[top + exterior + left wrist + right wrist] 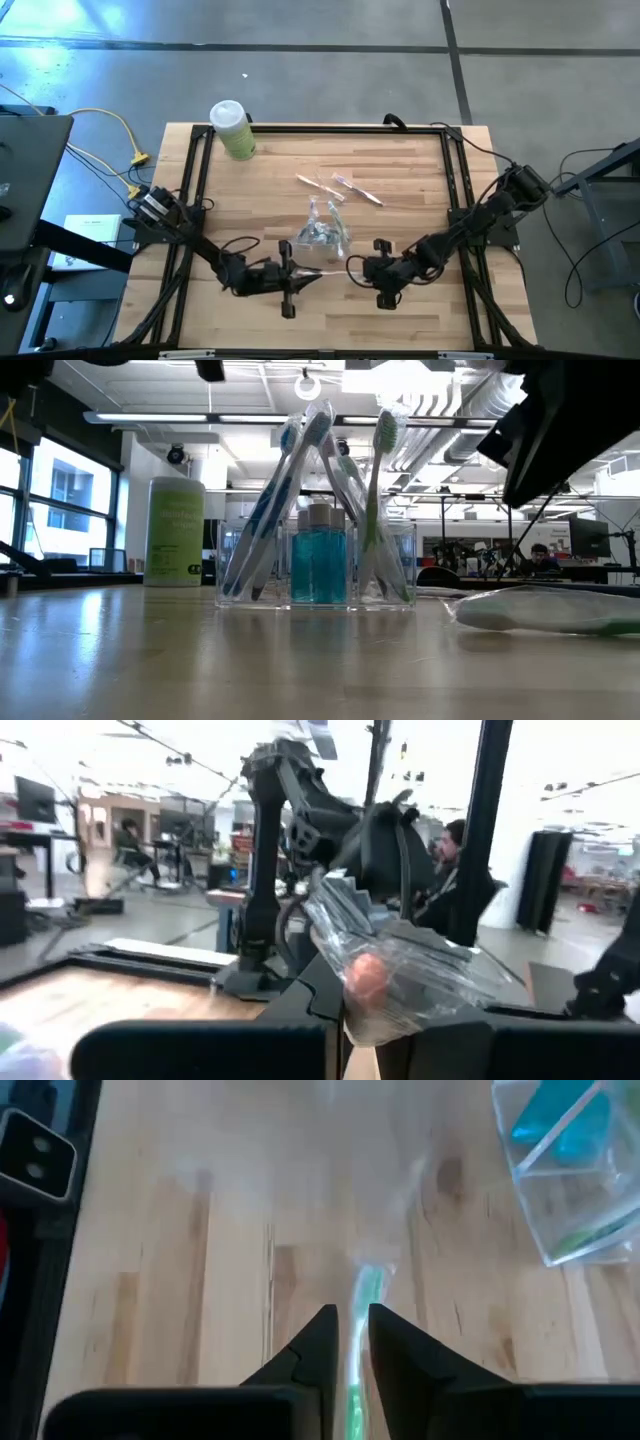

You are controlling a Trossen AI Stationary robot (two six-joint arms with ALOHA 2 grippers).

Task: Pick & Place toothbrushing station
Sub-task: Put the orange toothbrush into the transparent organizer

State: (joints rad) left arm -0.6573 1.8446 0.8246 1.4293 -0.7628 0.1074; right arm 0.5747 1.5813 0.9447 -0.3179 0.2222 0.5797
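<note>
A clear organizer [325,228] stands mid-table with several toothbrushes and a blue bottle [318,555] upright in it. My left gripper [303,276], near the front edge, is shut on a crumpled clear wrapper [420,970]. My right gripper [357,268] faces it from the right and is nearly shut above a green-and-white toothbrush [362,1295]. That toothbrush runs ahead toward the left gripper, its far part blurred inside pale wrap [400,1190]. In the low view a green-and-white brush in clear wrap [550,610] lies on the wood. My left gripper pinches the clear wrapper [400,995] between its two fingers, coming about level from the table's left. The wrapper bunches up beyond the fingers, clear of the table. My right gripper has its fingertips above the toothbrush's shaft [360,1315], slanting down from the table's right. The fingers point along the brush, which reaches on ahead of them.
Two more wrapped toothbrushes [340,187] lie on the wood beyond the organizer. A green canister with a white lid [232,130] stands at the far left corner. A black frame [195,180] borders the table on the left, far and right sides.
</note>
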